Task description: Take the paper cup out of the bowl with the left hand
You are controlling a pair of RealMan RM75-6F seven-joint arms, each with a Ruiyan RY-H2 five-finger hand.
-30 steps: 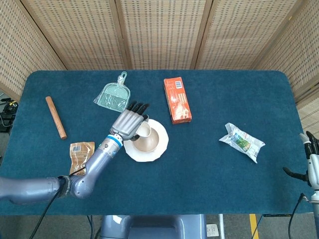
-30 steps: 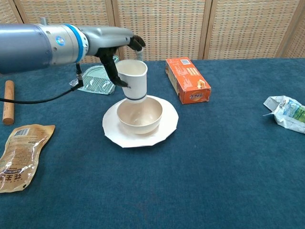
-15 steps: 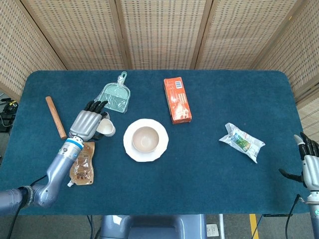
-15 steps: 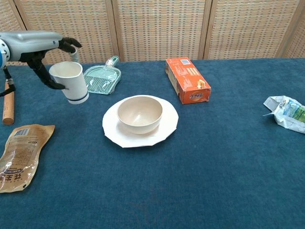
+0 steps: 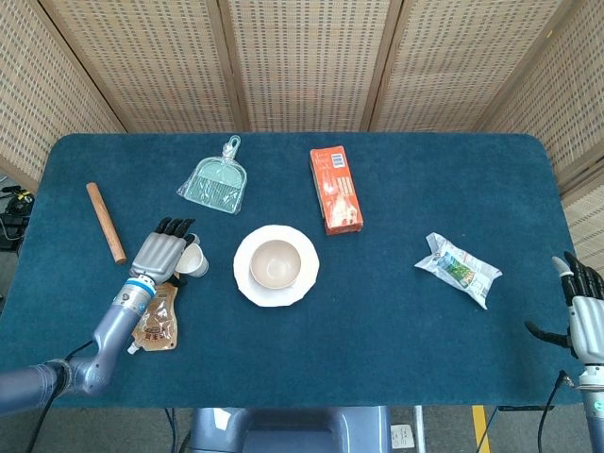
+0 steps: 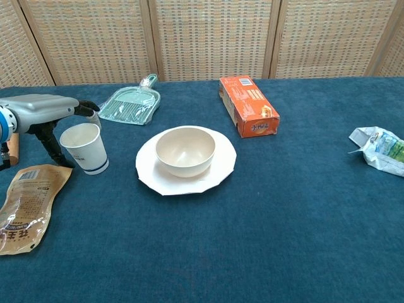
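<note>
The robot's left hand (image 6: 53, 113) wraps the paper cup (image 6: 84, 148), fingers over its far side and thumb low on the near side, the cup standing upright on the blue table (image 6: 265, 214) well clear of the bowl (image 6: 185, 150). Whether the fingers grip the cup or have just let go cannot be told from either view. The bowl sits empty on a white plate (image 6: 221, 169) to the cup's right. A brown snack pouch (image 6: 24, 205) lies just in front of the hand, a wooden stick (image 5: 106, 223) to its left, a green dustpan (image 6: 129, 105) beyond. Farther off are an orange box (image 6: 249, 114) and a crumpled wrapper (image 6: 380, 149). The right hand (image 5: 582, 304) hangs with its fingers apart at the table's far right edge. The removal looks all but done; what seems left is to withdraw without tipping the light cup.
</note>
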